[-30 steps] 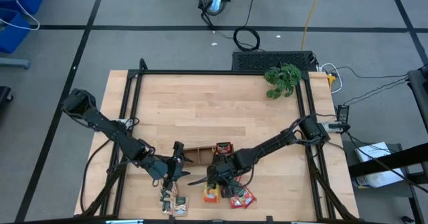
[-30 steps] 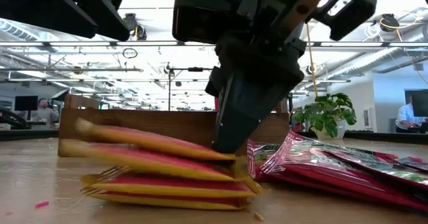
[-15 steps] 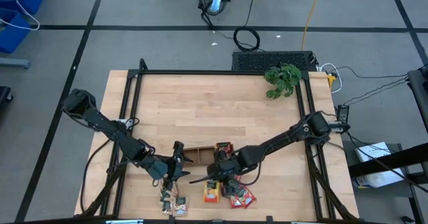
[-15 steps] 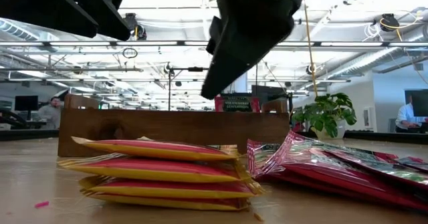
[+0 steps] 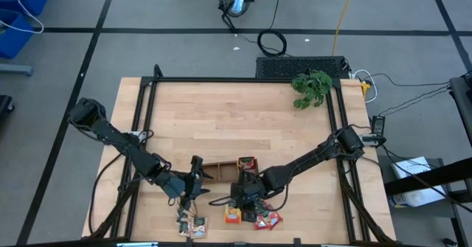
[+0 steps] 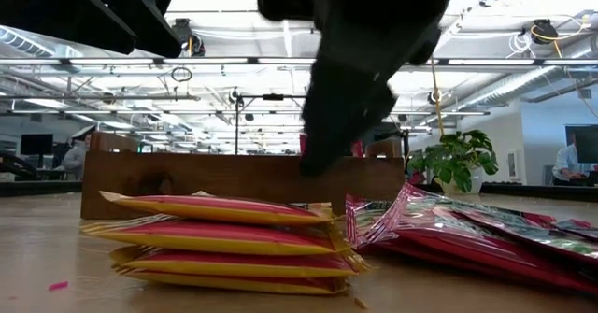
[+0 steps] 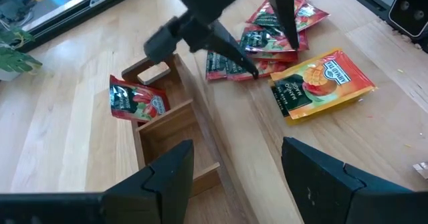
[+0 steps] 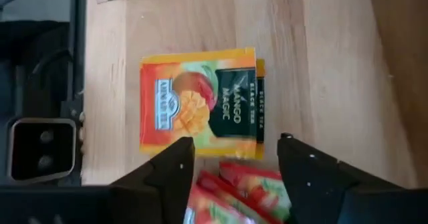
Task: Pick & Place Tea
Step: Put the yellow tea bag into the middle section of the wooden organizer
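Observation:
A stack of orange tea sachets (image 5: 234,214) (image 6: 224,243) (image 8: 197,103) lies flat near the table's front edge. Overlapping red sachets (image 5: 266,217) (image 7: 267,40) lie to its right, and dark green ones (image 5: 189,223) to its left. One red sachet (image 5: 245,163) (image 7: 137,100) stands in the right end of the brown tray (image 5: 220,169). My right gripper (image 5: 240,196) (image 8: 234,147) hovers open just above the orange stack, touching nothing. My left gripper (image 5: 195,181) (image 7: 237,164) waits open by the tray's left end.
A leafy plant (image 5: 311,87) stands at the far right corner. A black frame rail (image 5: 144,122) runs around the tabletop. Bare wood lies between the tray and the far edge. In the low view the tray's wall (image 6: 234,177) stands right behind the orange stack.
My right gripper was shut with its tip on the top orange sachet, whose other end stood tipped up. It has risen off the stack and opened. The sachet has dropped flat onto the stack.

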